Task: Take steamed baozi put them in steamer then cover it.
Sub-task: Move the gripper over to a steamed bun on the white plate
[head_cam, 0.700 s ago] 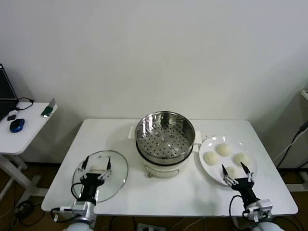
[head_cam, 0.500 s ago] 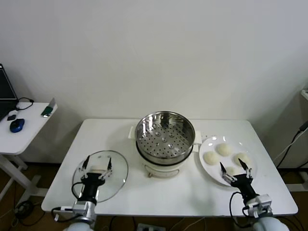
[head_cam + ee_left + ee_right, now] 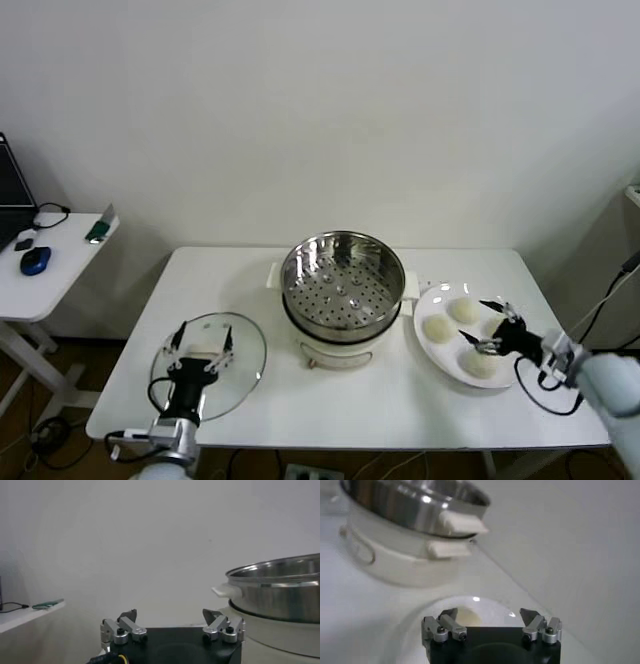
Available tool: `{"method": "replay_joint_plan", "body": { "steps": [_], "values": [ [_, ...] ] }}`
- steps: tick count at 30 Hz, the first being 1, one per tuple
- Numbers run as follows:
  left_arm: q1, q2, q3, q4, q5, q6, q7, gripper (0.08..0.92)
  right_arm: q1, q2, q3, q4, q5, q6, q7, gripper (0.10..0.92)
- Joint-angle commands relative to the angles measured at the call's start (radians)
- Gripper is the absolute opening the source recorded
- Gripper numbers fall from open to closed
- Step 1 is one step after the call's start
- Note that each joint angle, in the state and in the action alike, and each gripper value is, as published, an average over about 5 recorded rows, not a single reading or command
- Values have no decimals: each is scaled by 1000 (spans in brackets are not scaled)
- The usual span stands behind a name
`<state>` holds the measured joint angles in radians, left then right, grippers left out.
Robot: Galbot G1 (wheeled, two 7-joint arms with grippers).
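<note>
The steamer (image 3: 342,280), a shiny perforated steel basket on a white pot base, stands mid-table with nothing in it. To its right, a white plate (image 3: 428,348) holds steamed baozi; four show (image 3: 437,327) (image 3: 463,310) (image 3: 481,365). My right gripper (image 3: 472,320) reaches in from the right over the plate's right half, open, holding nothing. In the right wrist view that gripper (image 3: 489,614) hangs above the plate (image 3: 495,604), with one baozi (image 3: 468,616) by a finger. The cover (image 3: 245,372), a clear glass lid, lies at front left. My left gripper (image 3: 203,336) rests open over it.
A side table (image 3: 60,270) to the left carries a blue mouse (image 3: 35,261) and cables. The steamer's side handles (image 3: 457,524) jut toward the plate. Bare tabletop (image 3: 380,400) lies in front of the steamer. The left wrist view shows the steamer (image 3: 280,592) off to one side.
My right arm has swung from the table's front edge round to the plate's right side, and now points across the plate toward the steamer. Its fingers stayed open. The left arm has not moved.
</note>
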<state>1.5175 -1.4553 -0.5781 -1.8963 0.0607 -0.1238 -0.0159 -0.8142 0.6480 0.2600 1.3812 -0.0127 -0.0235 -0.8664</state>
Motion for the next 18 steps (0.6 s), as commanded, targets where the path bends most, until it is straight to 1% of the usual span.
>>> {"method": "replay_joint_plan", "body": {
  "steps": [1,4,8,12,18],
  "values": [
    [-4,1,1,10,0,6,-7,823,704,-119,-635,-316,-252,72,-321,823],
    [-7,5,1,6,-2,12,-10,823,830,-45,-773,-420,-313,112,-338,823],
    [-11,17,-2,-2,-6,19,-12,823,911,64,-843,-560,-376,149,-347,823],
    [-16,29,-4,-7,-12,32,-15,823,942,164,-866,-677,-396,158,-348,823],
    [-20,41,-4,-8,-13,41,-16,823,937,266,-877,-774,-384,156,-331,823]
  ]
}}
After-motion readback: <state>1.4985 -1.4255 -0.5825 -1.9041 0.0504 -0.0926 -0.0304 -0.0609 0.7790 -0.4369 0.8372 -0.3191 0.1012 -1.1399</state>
